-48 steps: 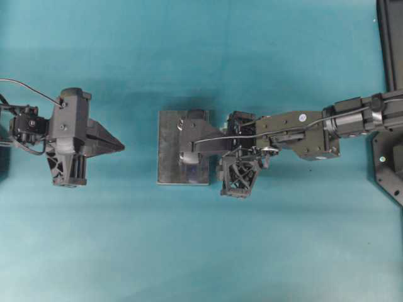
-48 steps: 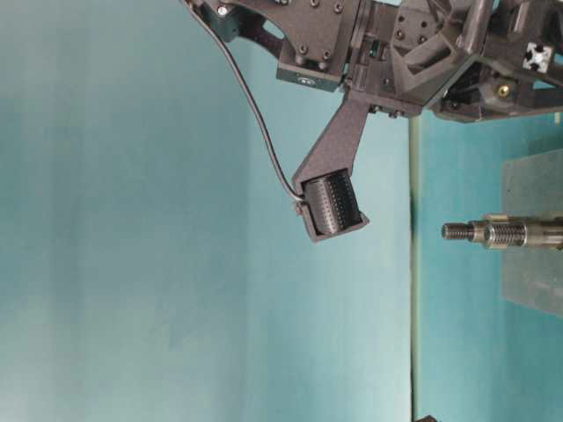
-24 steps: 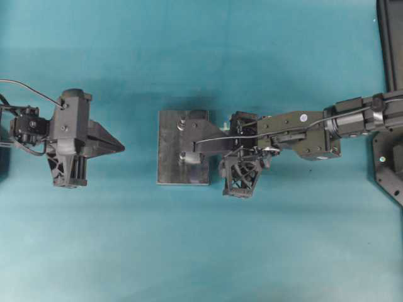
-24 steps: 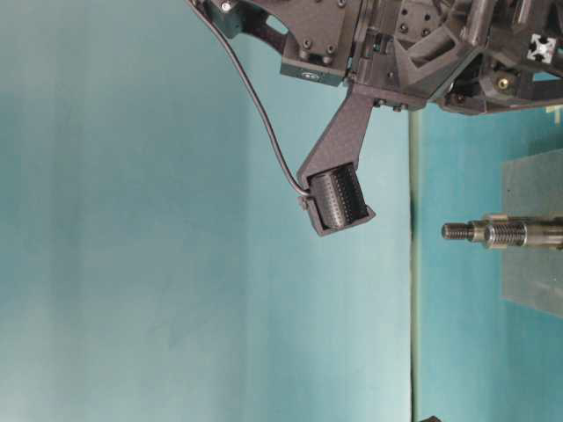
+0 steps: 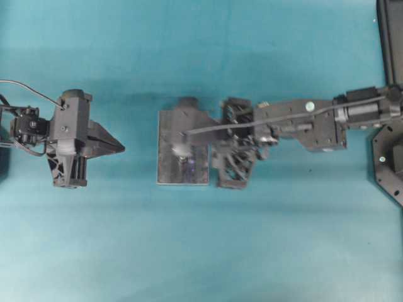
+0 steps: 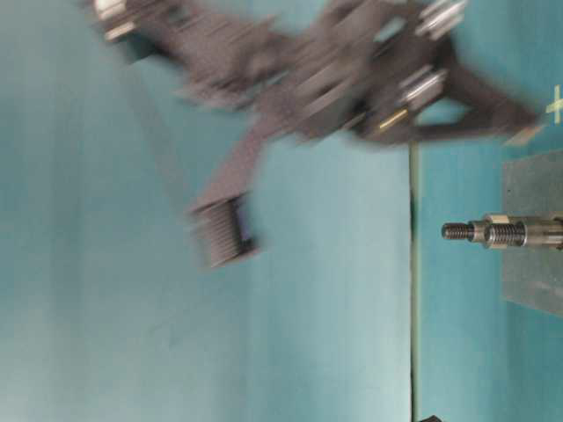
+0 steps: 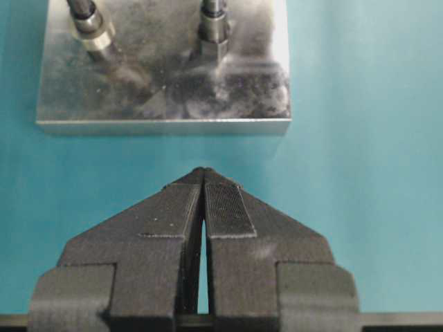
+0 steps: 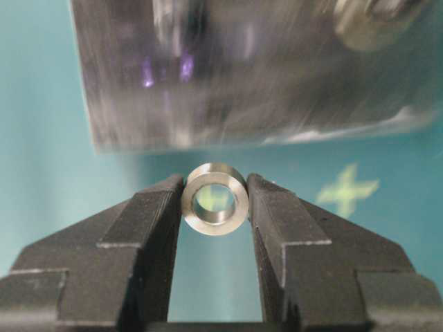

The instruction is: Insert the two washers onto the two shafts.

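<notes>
The washer (image 8: 214, 199) is a small steel ring held between the fingertips of my right gripper (image 8: 214, 200), which is shut on it. The right arm (image 5: 296, 119) reaches in over the right part of the steel plate (image 5: 169, 148). Two upright shafts stand on the plate (image 7: 166, 97): a thick one (image 7: 92, 24) and a thinner one with a hex base (image 7: 213, 28). One threaded shaft (image 6: 493, 232) shows side-on. The plate fills the top of the right wrist view (image 8: 277, 90), blurred. My left gripper (image 5: 119, 146) is shut and empty, left of the plate, also seen in its wrist view (image 7: 203, 173).
Teal cloth covers the table. Black equipment (image 5: 390, 38) stands at the right edge of the overhead view. A green cross mark (image 8: 346, 190) lies on the cloth near the plate.
My right gripper has swung fast with the washer: it is motion-blurred and shifted left in the table-level view, and sits further over the plate in the overhead view. The left arm has not moved.
</notes>
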